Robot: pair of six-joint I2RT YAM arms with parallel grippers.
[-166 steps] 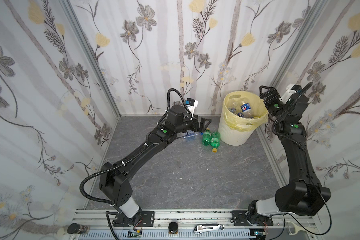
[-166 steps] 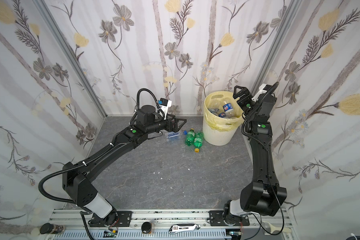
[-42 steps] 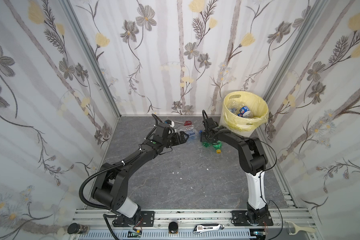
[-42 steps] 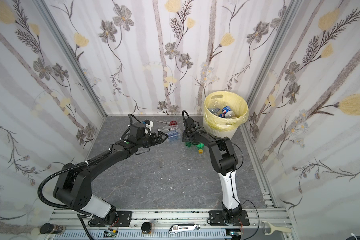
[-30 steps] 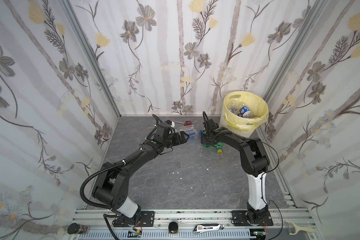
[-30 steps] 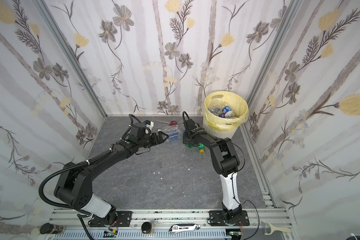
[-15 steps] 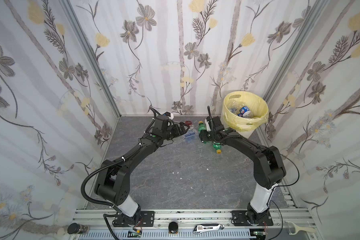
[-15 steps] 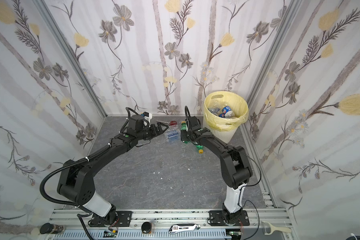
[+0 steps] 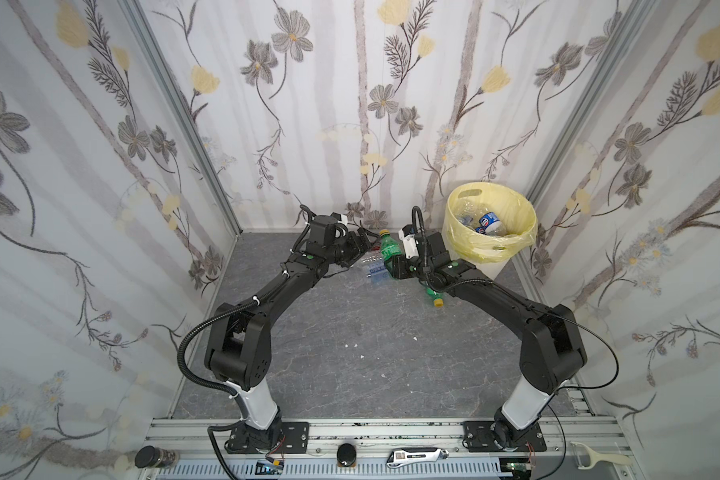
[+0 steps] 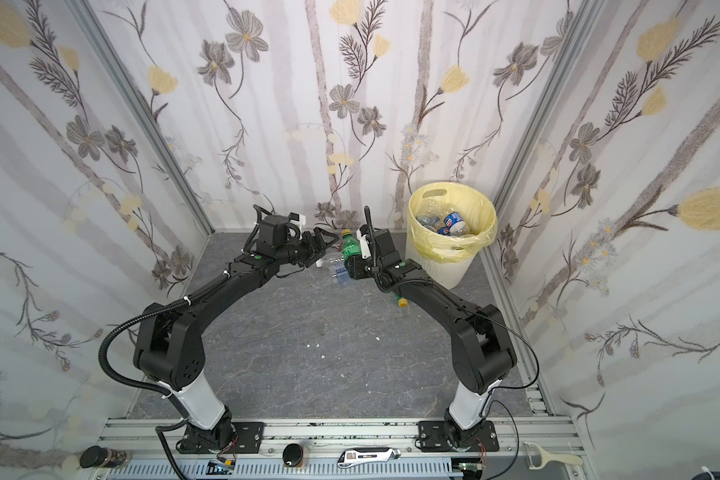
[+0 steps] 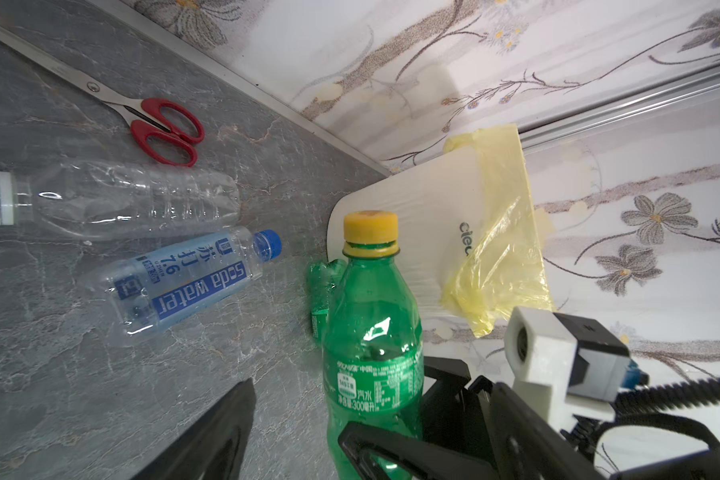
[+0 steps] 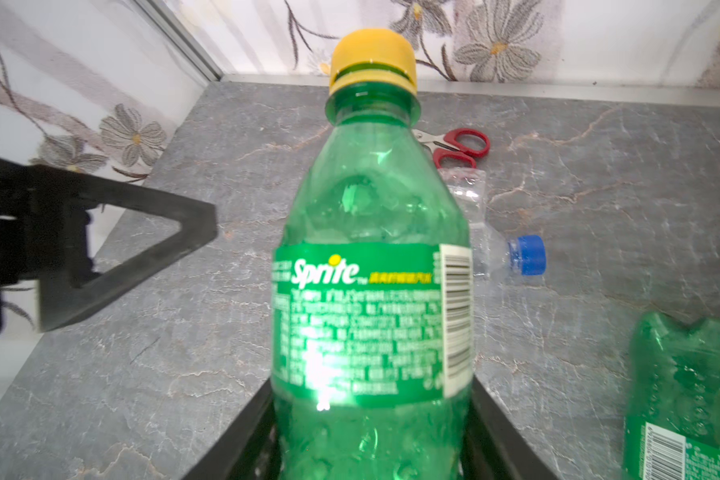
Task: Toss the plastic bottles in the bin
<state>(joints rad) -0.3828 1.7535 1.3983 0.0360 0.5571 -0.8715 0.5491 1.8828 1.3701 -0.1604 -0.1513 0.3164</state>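
Sprite bottle [image 12: 371,291] clamped cap-up in right gripper [image 9: 393,266], off floor; bin [image 9: 500,266] at 3 o'clock. We bring it to the left gripper, away from the bin. Left gripper [image 10: 323,242] spread, empty; we move the cap end between its fingers.

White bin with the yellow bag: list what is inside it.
Inside the yellow-lined white plastic bin: clear plastic bottles, among them a blue-labelled bottle. Anything beneath that top layer is covered.
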